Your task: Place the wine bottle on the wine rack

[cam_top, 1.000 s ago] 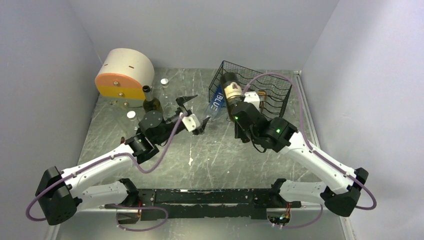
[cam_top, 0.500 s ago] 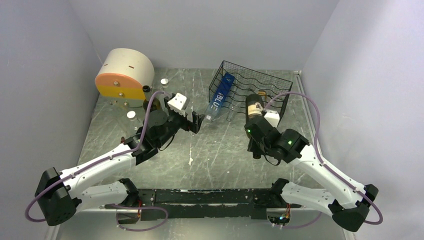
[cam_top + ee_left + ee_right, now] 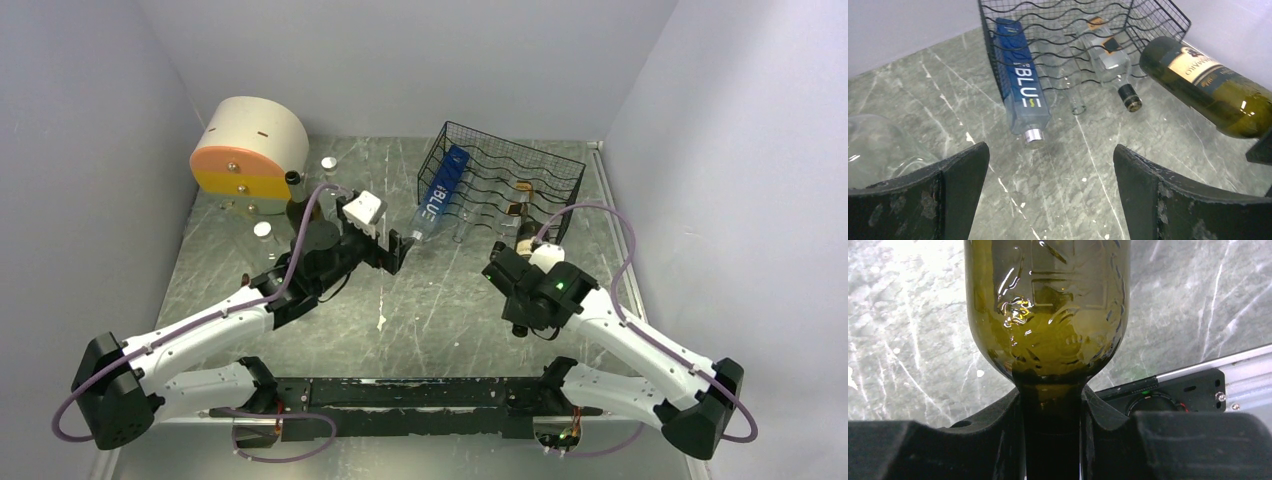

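The wine bottle (image 3: 1048, 305) is dark green glass with a cream label. My right gripper (image 3: 1052, 410) is shut on its neck. In the top view the wine bottle (image 3: 523, 233) hangs just in front of the right part of the black wire wine rack (image 3: 560, 170), base toward the rack, with my right gripper (image 3: 524, 256) in front of it. The left wrist view shows the wine bottle (image 3: 1208, 85) tilted above the table, right of the wine rack (image 3: 1158, 15). My left gripper (image 3: 1050, 165) is open over bare table, near the rack's left front (image 3: 395, 250).
A blue bottle (image 3: 1023, 95) and two clear bottles (image 3: 1108, 55) lie in the rack, necks toward me. A glass (image 3: 878, 145) sits left of the left gripper. A cream and orange drum (image 3: 250, 150), a green bottle (image 3: 296, 190) and two white caps (image 3: 262, 229) stand at the back left.
My right arm has drawn the wine bottle from the rack's left end rightward and back toward me. My left gripper has swung round to face the rack, and come down a little.
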Motion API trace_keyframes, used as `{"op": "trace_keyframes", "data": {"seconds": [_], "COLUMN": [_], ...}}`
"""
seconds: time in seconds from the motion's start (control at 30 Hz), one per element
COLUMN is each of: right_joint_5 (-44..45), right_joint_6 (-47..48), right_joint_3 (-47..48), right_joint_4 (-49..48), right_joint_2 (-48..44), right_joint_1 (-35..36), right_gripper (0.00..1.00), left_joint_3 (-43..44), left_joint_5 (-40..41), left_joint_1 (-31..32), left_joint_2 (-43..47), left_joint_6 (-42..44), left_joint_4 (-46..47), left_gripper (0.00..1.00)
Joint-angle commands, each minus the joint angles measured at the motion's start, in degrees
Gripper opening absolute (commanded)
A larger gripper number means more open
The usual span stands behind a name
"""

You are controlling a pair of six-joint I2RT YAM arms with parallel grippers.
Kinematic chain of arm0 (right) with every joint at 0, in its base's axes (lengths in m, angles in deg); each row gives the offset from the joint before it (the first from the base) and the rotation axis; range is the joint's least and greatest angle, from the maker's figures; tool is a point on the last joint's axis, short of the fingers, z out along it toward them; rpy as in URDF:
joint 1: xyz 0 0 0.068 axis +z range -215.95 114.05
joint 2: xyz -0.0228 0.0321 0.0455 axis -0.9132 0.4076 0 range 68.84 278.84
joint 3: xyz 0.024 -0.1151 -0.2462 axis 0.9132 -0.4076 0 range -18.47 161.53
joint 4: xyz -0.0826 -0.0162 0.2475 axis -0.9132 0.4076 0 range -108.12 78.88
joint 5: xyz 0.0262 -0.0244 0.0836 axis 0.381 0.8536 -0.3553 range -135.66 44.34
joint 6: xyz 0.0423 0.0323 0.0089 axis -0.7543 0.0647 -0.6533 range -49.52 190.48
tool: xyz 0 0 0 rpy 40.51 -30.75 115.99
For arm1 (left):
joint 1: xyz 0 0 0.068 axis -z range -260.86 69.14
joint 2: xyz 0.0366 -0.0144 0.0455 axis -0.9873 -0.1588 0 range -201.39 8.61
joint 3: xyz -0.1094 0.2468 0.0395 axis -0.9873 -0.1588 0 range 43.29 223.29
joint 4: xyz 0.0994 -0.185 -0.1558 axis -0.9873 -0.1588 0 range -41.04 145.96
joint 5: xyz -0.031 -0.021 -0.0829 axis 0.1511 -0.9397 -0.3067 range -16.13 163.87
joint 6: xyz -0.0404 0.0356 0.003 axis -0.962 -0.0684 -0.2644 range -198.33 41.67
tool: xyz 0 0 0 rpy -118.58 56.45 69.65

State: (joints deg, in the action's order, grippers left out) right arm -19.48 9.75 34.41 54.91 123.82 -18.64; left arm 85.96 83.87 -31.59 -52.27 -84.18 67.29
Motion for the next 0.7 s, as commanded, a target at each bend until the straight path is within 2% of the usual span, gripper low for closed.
{"op": "trace_keyframes", "data": {"seconds": [0.0, 0.1, 0.27, 0.67], "right_joint_5": [6.1, 6.0, 7.2, 2.2], "right_joint_6": [-3.7, -4.4, -2.4, 6.4], "right_joint_3": [0.1, -1.4, -2.7, -5.4], "right_joint_4": [-0.2, -1.3, -4.8, -17.8], "right_joint_2": [0.9, 1.0, 1.1, 4.8], "right_joint_1": [-0.4, -0.5, -2.0, -9.6], "right_gripper": [0.0, 0.0, 0.0, 0.0], "left_joint_3": [1.3, 3.2, 5.5, 5.1], "left_joint_5": [-7.7, -11.1, -11.5, -14.3], "left_joint_1": [-0.1, -0.1, -0.1, -0.1], "left_joint_2": [-0.9, -2.3, -3.3, 2.4], "left_joint_6": [1.0, 1.2, 1.3, 2.8], "left_joint_4": [-0.8, -3.2, -6.4, -6.5], "left_gripper": [0.98, 0.98, 0.98, 0.98]}}
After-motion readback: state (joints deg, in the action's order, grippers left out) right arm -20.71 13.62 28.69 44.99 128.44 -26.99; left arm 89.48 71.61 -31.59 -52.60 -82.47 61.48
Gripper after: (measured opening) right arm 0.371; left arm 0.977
